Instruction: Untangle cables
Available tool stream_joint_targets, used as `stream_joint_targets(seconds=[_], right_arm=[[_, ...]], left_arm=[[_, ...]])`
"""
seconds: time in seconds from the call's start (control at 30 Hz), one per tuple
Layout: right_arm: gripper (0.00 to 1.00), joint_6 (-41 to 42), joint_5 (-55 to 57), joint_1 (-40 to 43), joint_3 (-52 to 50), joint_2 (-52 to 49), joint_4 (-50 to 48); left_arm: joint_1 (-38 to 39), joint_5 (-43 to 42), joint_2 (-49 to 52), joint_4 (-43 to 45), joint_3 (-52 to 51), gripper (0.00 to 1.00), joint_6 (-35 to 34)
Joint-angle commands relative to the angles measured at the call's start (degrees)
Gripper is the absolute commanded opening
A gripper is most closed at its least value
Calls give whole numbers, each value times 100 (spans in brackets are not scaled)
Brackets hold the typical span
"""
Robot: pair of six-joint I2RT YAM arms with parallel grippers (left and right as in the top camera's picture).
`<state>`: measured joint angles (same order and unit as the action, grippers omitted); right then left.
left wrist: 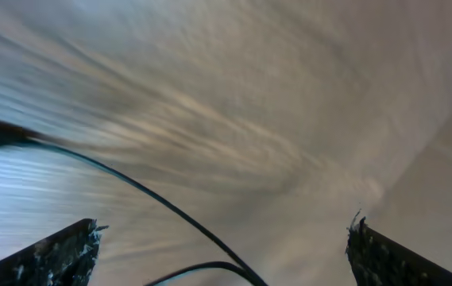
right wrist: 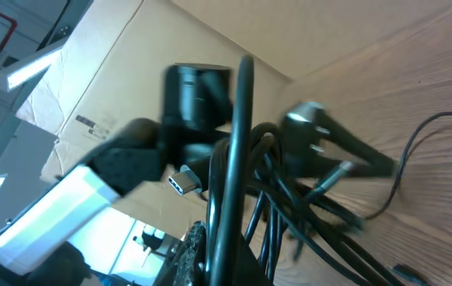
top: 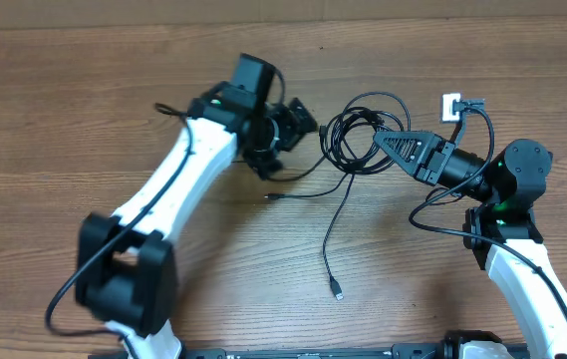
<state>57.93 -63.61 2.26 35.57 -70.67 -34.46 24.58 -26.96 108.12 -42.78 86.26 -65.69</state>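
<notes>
Right tool: closed, pinching the cables at the right edge of their knot. In the right wrist view the cords bunch tightly at the fingers and fan out from there, with a small flat plug hanging among them.

Left tool: fully open, gripping nothing, just left of the knot. Its wrist view shows both fingers wide apart, with one thin cord crossing the gap untouched.

The cables hang above the middle of the wooden worktop, looped over one another between the two tools. One strand runs down from the knot to a plug end lying on the wood. Another trails left to a second end below the left tool. A white camera sits on the right tool.
</notes>
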Motion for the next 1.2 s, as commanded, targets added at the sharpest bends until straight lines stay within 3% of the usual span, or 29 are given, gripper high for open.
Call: stream_joint_targets(seconds=[0.0, 0.13, 0.3, 0.47, 0.7, 0.87, 1.03, 1.17], right_arm=[[4, 352, 59, 0, 90, 37, -101], [4, 511, 66, 0, 90, 37, -251], [4, 522, 61, 0, 90, 37, -302], [4, 549, 57, 7, 90, 37, -411], [4, 553, 61, 7, 90, 35, -264], [4, 549, 131, 7, 87, 35, 824], [14, 549, 734, -2, 87, 28, 1272], [15, 549, 1353, -2, 87, -17, 1281]], left_arm=[[339, -1075, 501, 345, 9, 100, -833], [796, -2068, 975, 1657, 9, 99, -1134], [1272, -2321, 1255, 2968, 9, 100, -1572], [1150, -1897, 1261, 3558, 11, 100, -326], [-162, -1963, 1134, 2911, 13, 100, 868], [-1040, -2214, 994, 2649, 15, 100, 1414], [-1589, -2245, 741, 2664, 15, 100, 1998], [-1786, -2218, 586, 2625, 15, 100, 2559]])
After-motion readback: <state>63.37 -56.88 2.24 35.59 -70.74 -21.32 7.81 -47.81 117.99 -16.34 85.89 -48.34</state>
